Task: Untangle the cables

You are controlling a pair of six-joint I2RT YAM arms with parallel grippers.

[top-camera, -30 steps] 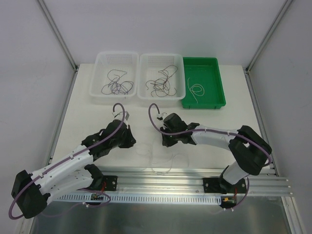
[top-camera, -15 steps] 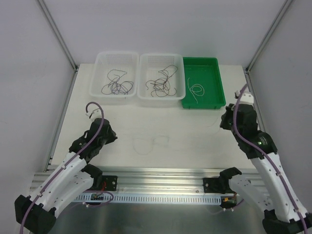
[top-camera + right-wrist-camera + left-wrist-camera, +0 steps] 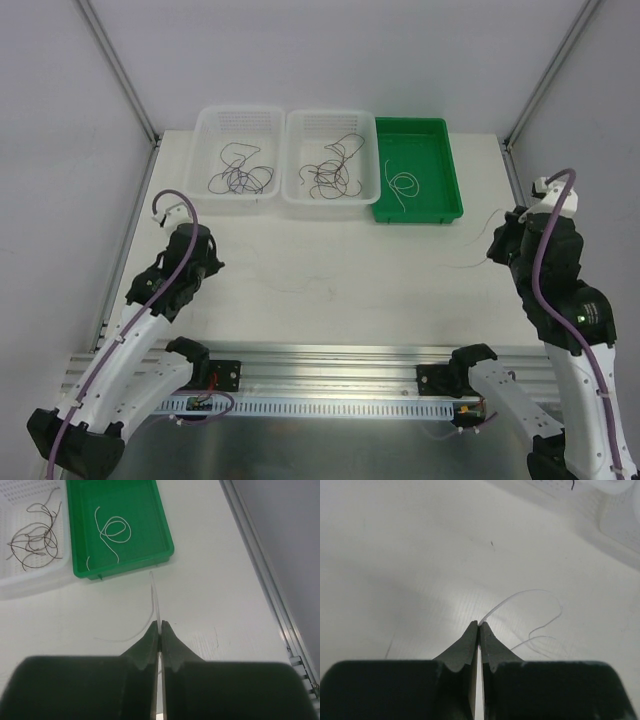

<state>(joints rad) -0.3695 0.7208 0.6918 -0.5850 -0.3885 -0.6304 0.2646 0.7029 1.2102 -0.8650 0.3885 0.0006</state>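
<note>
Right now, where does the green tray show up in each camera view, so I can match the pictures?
Top external: the green tray sits at the far side of the table, right of centre, rightmost of three containers.
Left wrist: not in it.
Right wrist: the tray fills the upper part, left of centre.
Shared landmark: the white basket holding dark cables, directly beside the tray's left side.

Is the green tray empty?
No, a white cable lies curled in a loop on the floor of the green tray.
</note>
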